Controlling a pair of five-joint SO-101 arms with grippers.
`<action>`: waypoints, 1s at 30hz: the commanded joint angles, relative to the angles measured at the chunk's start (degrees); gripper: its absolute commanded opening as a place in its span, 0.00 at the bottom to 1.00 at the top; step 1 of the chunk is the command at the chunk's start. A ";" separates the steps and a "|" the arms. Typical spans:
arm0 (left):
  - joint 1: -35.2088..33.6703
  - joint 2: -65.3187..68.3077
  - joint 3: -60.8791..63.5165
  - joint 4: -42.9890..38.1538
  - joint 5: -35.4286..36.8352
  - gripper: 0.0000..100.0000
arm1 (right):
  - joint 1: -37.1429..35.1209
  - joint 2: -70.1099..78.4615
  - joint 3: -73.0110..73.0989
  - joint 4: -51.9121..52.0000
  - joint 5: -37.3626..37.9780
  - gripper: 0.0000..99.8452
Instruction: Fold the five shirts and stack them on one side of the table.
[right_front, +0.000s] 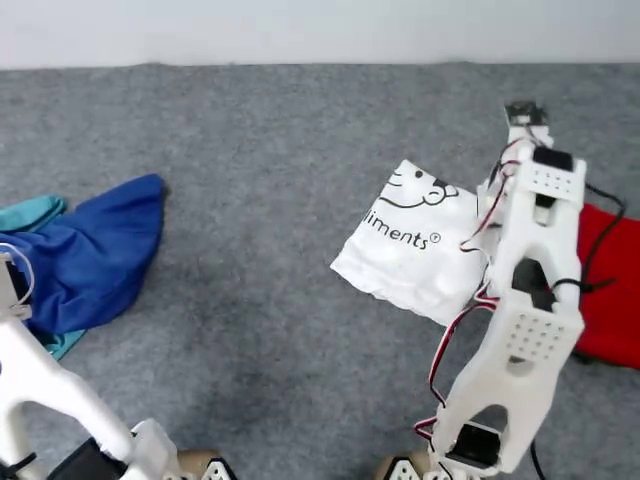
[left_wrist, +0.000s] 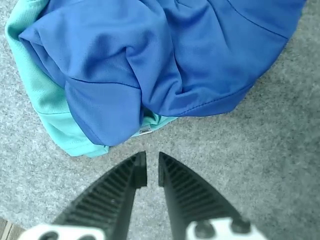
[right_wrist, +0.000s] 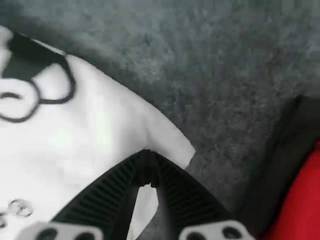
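Observation:
A crumpled blue shirt (right_front: 105, 250) lies at the table's left on a teal shirt (right_front: 30, 212). In the left wrist view the blue shirt (left_wrist: 165, 55) covers most of the teal shirt (left_wrist: 47, 100). My left gripper (left_wrist: 152, 162) is just short of their hem over bare cloth, shut but for a thin slit, holding nothing. A folded white shirt (right_front: 415, 245) with black print lies right of centre. Beside it a red shirt (right_front: 610, 290) is partly hidden by the right arm. My right gripper (right_wrist: 148, 155) is shut over the white shirt's (right_wrist: 85, 145) corner; no fabric shows between its tips.
Grey cloth (right_front: 270, 150) covers the whole table, with open room in the middle and along the back. The right arm (right_front: 530, 300) stretches over the gap between the white and red shirts. The left arm (right_front: 45, 385) stands at the front left corner. A dark strip (right_wrist: 285, 150) borders the red shirt (right_wrist: 305, 200).

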 joint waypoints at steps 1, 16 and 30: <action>0.53 -1.58 -1.89 0.53 -0.35 0.05 | 0.84 2.15 -3.43 -0.04 0.62 0.01; 0.53 -1.85 -1.89 0.53 -2.64 0.05 | -11.56 -6.20 -20.13 24.84 -14.33 0.02; 0.53 -1.58 -1.89 0.70 -2.64 0.05 | -14.46 -4.00 -19.78 30.29 -46.51 0.45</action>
